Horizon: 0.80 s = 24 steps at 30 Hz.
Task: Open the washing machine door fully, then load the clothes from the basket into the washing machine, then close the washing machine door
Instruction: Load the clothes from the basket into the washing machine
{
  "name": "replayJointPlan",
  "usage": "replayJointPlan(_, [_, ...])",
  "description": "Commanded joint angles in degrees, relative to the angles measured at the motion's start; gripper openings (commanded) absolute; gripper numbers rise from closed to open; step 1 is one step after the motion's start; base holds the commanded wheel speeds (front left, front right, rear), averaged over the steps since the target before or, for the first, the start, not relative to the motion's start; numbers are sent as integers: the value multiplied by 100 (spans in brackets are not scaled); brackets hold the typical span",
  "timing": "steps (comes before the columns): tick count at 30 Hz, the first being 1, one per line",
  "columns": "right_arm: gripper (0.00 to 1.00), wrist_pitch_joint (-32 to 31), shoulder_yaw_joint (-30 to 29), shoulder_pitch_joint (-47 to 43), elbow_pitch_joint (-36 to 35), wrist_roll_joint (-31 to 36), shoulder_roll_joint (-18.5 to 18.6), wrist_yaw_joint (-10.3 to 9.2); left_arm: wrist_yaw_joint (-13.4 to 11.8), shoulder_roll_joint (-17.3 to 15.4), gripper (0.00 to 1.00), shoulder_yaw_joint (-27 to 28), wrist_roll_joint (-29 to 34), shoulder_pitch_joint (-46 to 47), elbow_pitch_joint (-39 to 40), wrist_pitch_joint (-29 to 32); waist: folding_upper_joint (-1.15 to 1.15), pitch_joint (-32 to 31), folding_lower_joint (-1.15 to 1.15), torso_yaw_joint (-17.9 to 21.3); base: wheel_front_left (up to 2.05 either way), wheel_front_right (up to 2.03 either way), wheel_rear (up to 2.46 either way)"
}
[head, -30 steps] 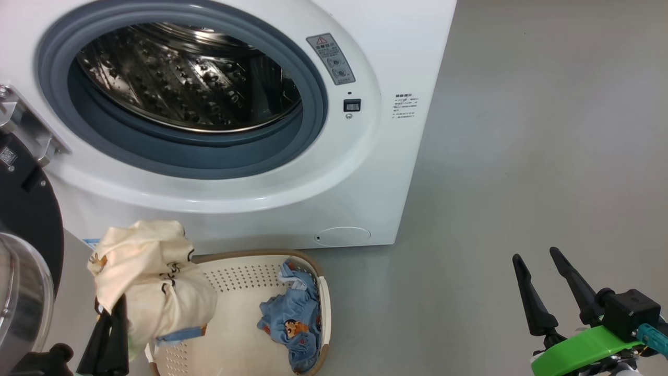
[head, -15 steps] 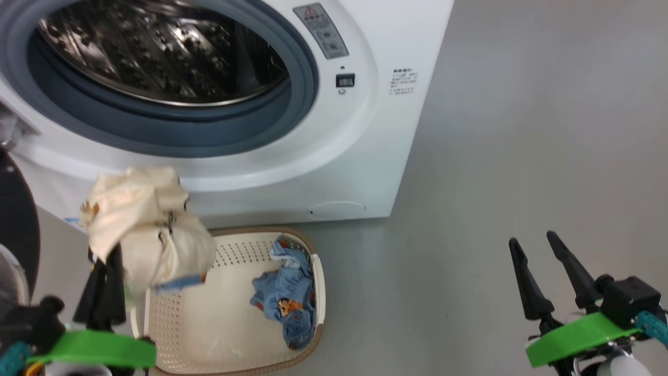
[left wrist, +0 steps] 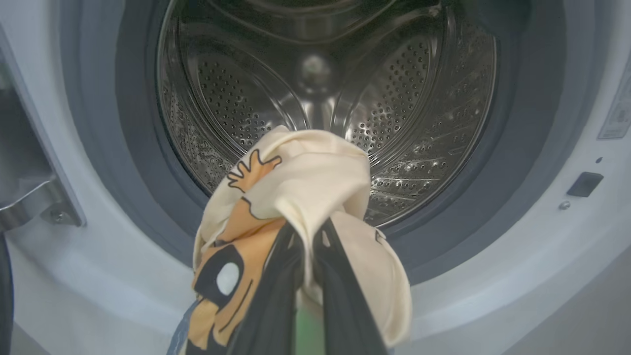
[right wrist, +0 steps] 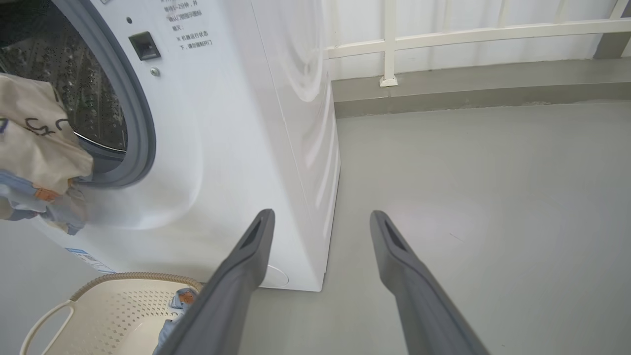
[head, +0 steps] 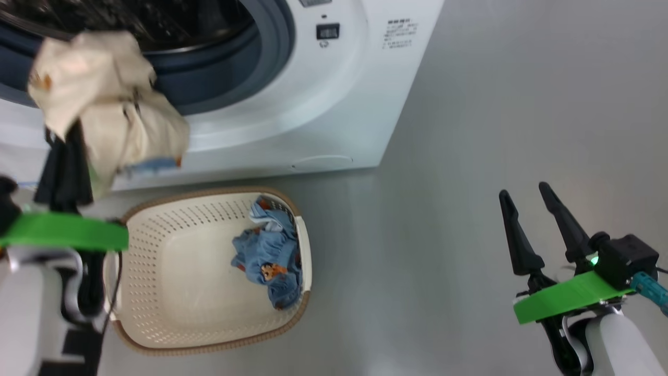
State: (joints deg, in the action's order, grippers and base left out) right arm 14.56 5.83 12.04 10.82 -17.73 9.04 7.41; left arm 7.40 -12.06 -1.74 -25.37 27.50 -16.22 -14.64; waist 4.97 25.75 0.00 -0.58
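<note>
1. Loading step: left gripper (left wrist: 309, 236) clamped on cream shirt (head: 99, 104), upper left of head view, just in front of the machine (head: 323, 104) and its open drum (left wrist: 315, 98).
2. Idle right gripper (head: 523, 189), lower right, fingers wide, empty.
3. In basket (head: 209, 344), lower centre: blue clothes (head: 269, 256).
4. Next, probably: push shirt past gasket (left wrist: 123, 148), let go inside, then fetch the blue ones.

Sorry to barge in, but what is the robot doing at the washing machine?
The robot is loading laundry. Its left gripper is shut on a cream-yellow garment, held up before the open steel drum of the washing machine. A light blue garment lies in the basket on the floor. The right gripper is open and empty.
</note>
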Motion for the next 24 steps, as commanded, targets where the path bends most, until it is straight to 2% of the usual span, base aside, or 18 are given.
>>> replayJointPlan(1, [100,44,134,74,-148,35,-9,8,9,-304,0,125,-14,319,-14,-36,1,344,0,146,0,0,0])
replayJointPlan(12, [100,44,149,414,-196,78,-117,8,9,-639,0,-189,27,1899,-1258,-36,1,932,0,348,0,0,0])
replayJointPlan(24, [100,44,197,609,-219,94,-188,8,9,-708,0,-606,-52,3207,-2569,-36,1,1220,0,497,0,0,0])
